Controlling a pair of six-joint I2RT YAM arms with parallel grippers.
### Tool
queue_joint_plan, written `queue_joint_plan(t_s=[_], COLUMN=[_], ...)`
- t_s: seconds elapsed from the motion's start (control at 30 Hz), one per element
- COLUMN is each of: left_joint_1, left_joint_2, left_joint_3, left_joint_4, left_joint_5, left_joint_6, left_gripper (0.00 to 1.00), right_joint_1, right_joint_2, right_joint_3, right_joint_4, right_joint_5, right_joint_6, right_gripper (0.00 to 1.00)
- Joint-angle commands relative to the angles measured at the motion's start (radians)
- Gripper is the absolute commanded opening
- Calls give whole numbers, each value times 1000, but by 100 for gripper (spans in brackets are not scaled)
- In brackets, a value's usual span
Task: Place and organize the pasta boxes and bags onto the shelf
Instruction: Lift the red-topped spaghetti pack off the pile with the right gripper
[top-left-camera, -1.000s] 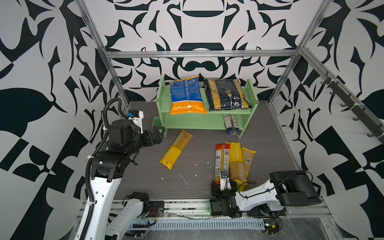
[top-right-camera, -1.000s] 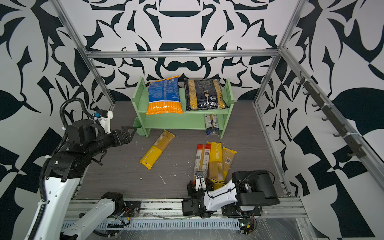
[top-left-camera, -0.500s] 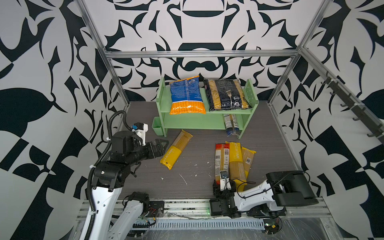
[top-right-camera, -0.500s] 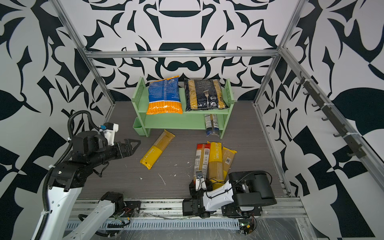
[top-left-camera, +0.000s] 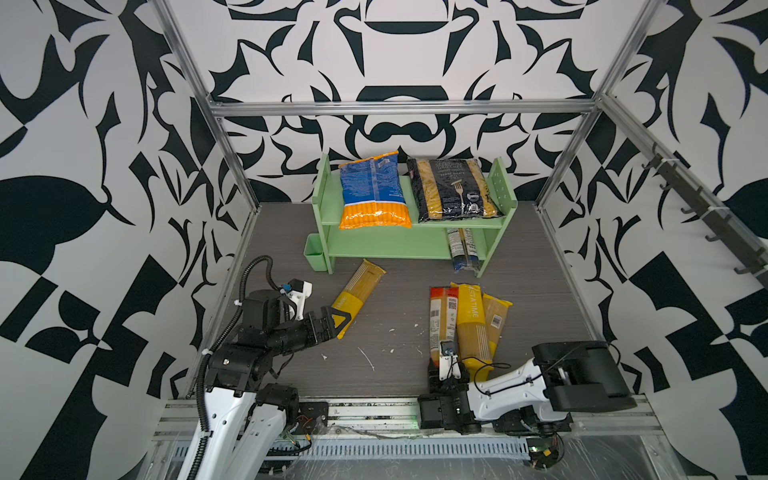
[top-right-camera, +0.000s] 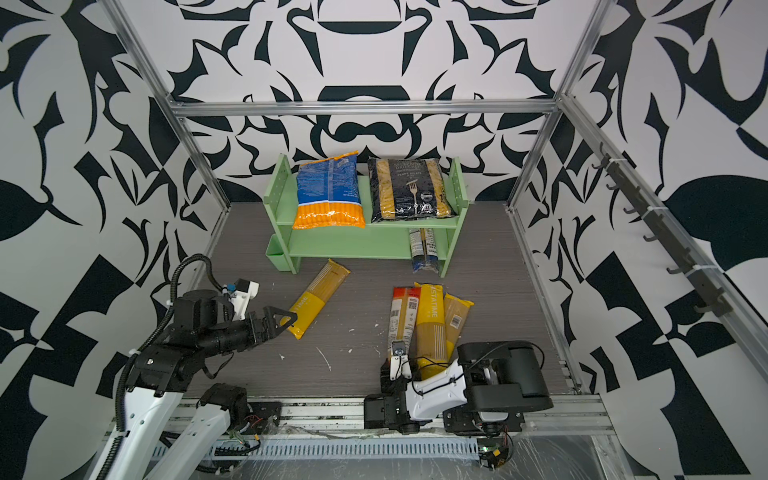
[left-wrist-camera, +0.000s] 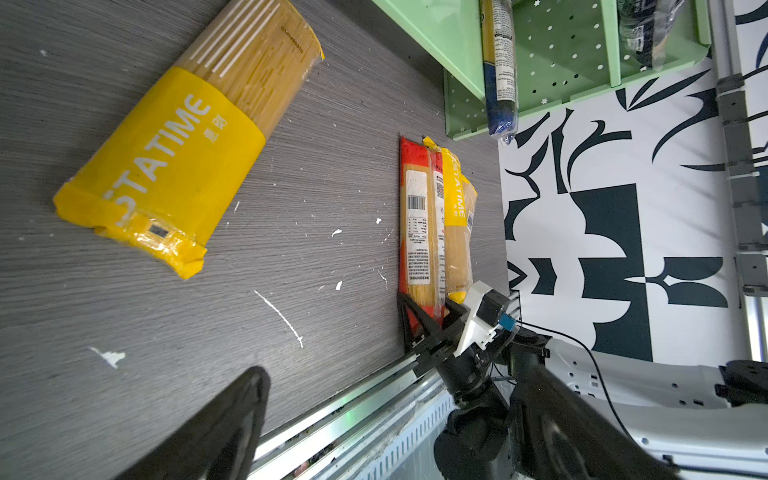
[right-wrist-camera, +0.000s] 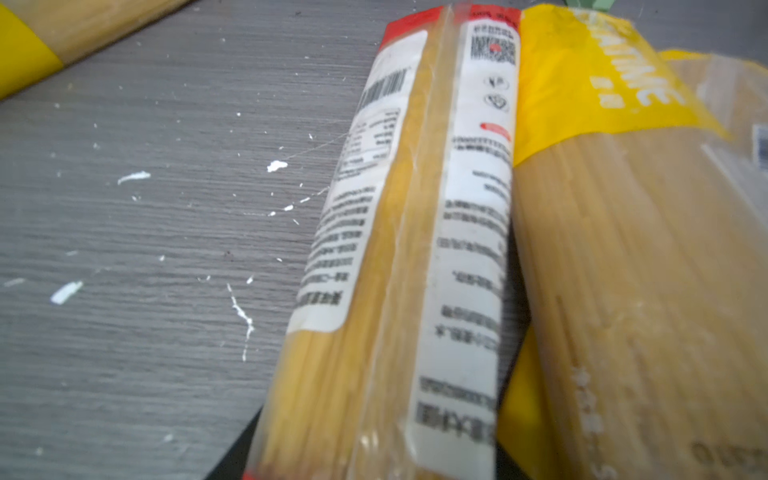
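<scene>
Left wrist view: right jaws straddle red-ended pack (left-wrist-camera: 417, 232) end, grip unclear; left jaws gape.

Left arm (top-left-camera: 224, 419) and right arm (top-left-camera: 507, 380) have white shells, black joints, black cables, triangular jaws.

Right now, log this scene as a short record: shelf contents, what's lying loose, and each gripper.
Top tier: wide blue-orange pasta bag, wide black penne bag with fork picture, side by side on the pale green two-tier shelf
Bottom tier: blue-ended spaghetti pack
Loose near left arm: lone yellow spaghetti pack
Loose near right arm: red-ended pack, yellow-banded pack, tan pack, bunched
Left gripper: open, near lone yellow pack's end
Right gripper: jaws around red-ended pack's near end; grip unclear
</scene>
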Motion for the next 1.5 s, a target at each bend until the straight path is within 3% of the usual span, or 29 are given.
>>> queue_joint_plan(t_s=[0.0, 0.23, 0.27, 0.3, 0.6, 0.93, 1.47], left_joint_1=[-6, -17, -20, -23, -47, -49, -48], left_joint_2=[8, 76, 84, 94, 156, 261, 339], left_joint_3=[7, 26, 25, 23, 43, 128, 208], left_joint_4=[46, 129, 142, 156, 213, 228, 244], left_joint_5=[20, 5, -1, -8, -43, -57, -94], left_joint_6=[-15, -13, -14, -15, 2, 56, 114], left_gripper=[99, 99, 99, 99, 99, 99, 99], right_joint_1=[-2, -6, -9, -12, -19, -69, -85], right_joint_2=[60, -23, -43, -70, -381, -576, -651], right_joint_3=[15, 111, 111, 102, -138, -127, 17], right_joint_4=[-9, -154, -163, -170, -51, -55, -28], right_joint_5=[-268, -230, -227, -221, -134, -90, -14], right_joint_6=[3, -74, -78, -79, -6, -211, -474], right_gripper=[46, 19, 13, 0, 0, 0, 0])
